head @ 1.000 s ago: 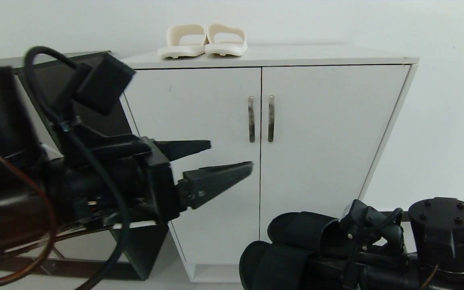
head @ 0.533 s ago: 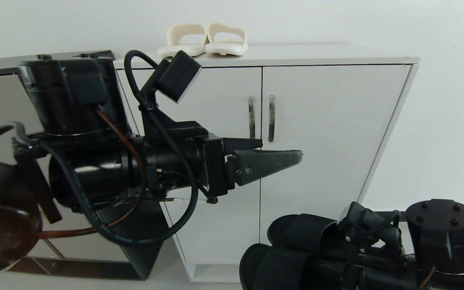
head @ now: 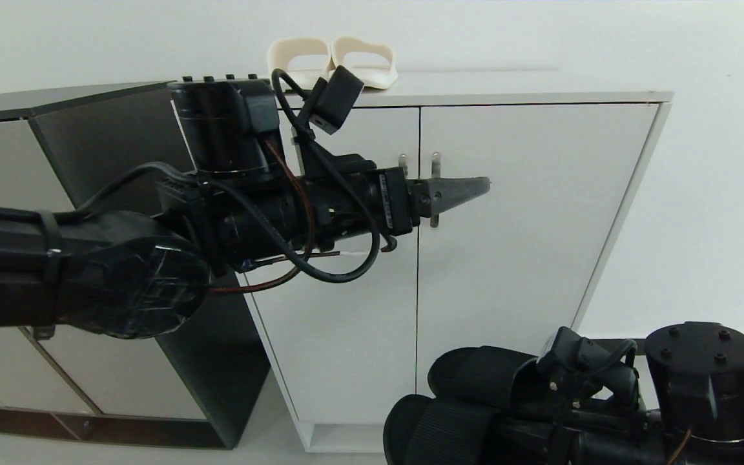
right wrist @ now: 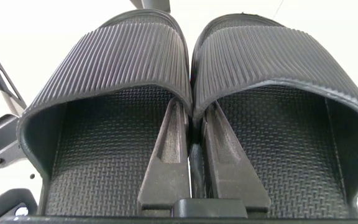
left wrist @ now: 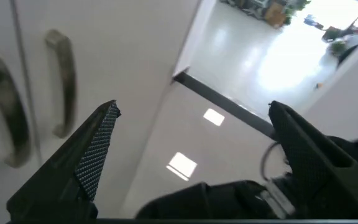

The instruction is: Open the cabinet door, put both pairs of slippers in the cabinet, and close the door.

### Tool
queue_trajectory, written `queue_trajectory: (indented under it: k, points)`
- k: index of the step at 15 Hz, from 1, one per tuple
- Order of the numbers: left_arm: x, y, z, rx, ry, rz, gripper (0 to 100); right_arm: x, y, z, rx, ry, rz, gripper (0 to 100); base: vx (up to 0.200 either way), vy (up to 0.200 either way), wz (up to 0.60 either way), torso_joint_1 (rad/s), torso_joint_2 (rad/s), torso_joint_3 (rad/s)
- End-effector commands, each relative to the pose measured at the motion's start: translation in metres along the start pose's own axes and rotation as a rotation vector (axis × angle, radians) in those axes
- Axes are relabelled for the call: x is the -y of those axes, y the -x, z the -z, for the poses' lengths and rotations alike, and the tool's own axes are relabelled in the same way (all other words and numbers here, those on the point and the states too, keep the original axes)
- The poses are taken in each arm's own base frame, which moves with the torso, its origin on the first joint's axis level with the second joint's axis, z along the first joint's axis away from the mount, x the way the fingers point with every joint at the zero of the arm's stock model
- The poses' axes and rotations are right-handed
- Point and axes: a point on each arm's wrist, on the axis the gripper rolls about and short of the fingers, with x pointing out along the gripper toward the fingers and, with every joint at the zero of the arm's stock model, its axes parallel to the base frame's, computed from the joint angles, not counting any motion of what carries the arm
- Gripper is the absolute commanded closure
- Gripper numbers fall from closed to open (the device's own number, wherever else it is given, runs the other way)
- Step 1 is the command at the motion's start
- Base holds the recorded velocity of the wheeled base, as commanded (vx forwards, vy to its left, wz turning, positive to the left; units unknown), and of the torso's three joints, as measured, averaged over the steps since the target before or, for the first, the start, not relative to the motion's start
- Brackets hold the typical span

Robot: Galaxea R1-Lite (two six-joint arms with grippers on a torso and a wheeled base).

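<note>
The white cabinet (head: 527,213) stands with both doors shut, its two metal handles (head: 434,161) side by side at the centre. My left gripper (head: 475,186) hangs level with the handles, in front of the right-hand door's handle. In the left wrist view it (left wrist: 194,134) is open and holds nothing, with the handles (left wrist: 61,81) off to one side. A cream pair of slippers (head: 359,58) lies on the cabinet top. A black pair of slippers (head: 456,400) is held low at the right. My right gripper (right wrist: 193,112) is shut on their touching inner walls (right wrist: 191,74).
A dark grey unit (head: 120,129) stands against the cabinet's left side. White wall (head: 721,194) lies to the right of the cabinet. Pale glossy floor (left wrist: 229,124) stretches out beyond the cabinet.
My left arm has moved forward towards the handles, staying at about the same height. The right arm with the black slippers has stayed put.
</note>
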Motion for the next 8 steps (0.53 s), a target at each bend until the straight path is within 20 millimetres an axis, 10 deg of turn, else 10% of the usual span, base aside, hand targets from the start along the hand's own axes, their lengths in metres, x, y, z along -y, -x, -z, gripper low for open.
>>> queue_trajectory:
  k: [1,8]
  points:
    - [-0.007,-0.013,0.009,-0.023,-0.025,-0.052,0,0.000,-0.001,0.001,-0.004,0.000,0.000,100,0.000,0.000,0.00,0.000,0.00,0.000]
    - [-0.026,-0.015,0.003,-0.065,-0.014,-0.033,0,-0.001,-0.001,0.001,-0.004,0.003,-0.003,100,0.000,0.000,0.00,0.000,0.00,0.000]
